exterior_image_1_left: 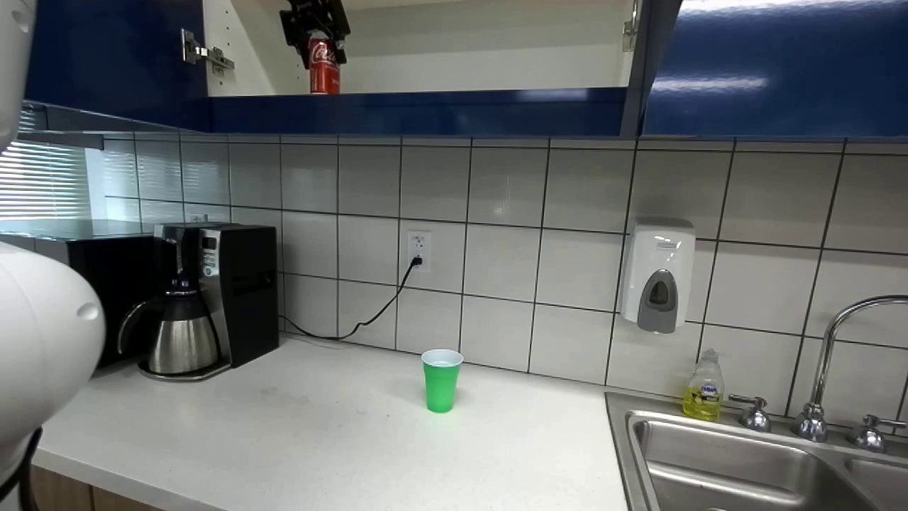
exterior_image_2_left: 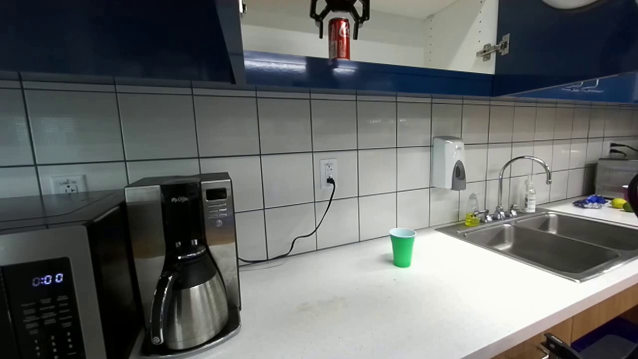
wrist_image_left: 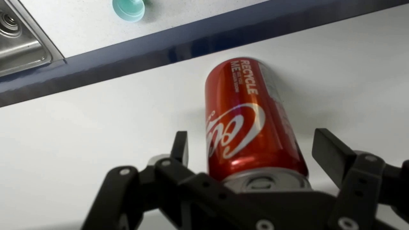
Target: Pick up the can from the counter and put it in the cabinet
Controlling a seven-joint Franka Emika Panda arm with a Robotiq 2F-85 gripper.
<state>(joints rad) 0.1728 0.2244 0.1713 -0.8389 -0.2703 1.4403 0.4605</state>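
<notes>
The jaws are released, spread to either side of the Coca-Cola can (wrist_image_left: 243, 121) with a visible gap on each side in the wrist view. The can stands upright inside the dark blue overhead cabinet (exterior_image_1_left: 425, 112), on the pale bottom shelf (wrist_image_left: 80, 137), near the front edge. The wrist view alone makes the words "RECYCLE ME" legible and shows the pull tab (wrist_image_left: 260, 183) on the silvery lid (wrist_image_left: 292, 179). On the counter (exterior_image_2_left: 349, 314) below, a green plastic cup (exterior_image_1_left: 441, 387) stands upright; the wrist view looks down into its pale interior and clearly shows the drain (wrist_image_left: 9, 24) of the steel sink (exterior_image_2_left: 551, 249). On the sink's rear ledge, a dish soap bottle (exterior_image_1_left: 704, 401) holds yellow liquid in its lower part, noted in both exterior views. A clear bottle (exterior_image_2_left: 530, 198) past the faucet (exterior_image_1_left: 810, 424) shows in an exterior view only; its contents cannot be told. The wall-mounted soap dispenser (exterior_image_1_left: 660, 273) appears in both exterior views, contents concealed. The coffee maker (exterior_image_2_left: 222, 259) carries a stainless steel carafe (exterior_image_2_left: 197, 319) on its base plate; what the carafe contains is hidden. The coffee maker's "Mr. Coffee" lettering is readable in an exterior view only, where the microwave (exterior_image_2_left: 107, 222) beside it also presents a lit display (exterior_image_2_left: 47, 280). A window blind (exterior_image_1_left: 42, 188) shows in an exterior view only, at the left edge.
</notes>
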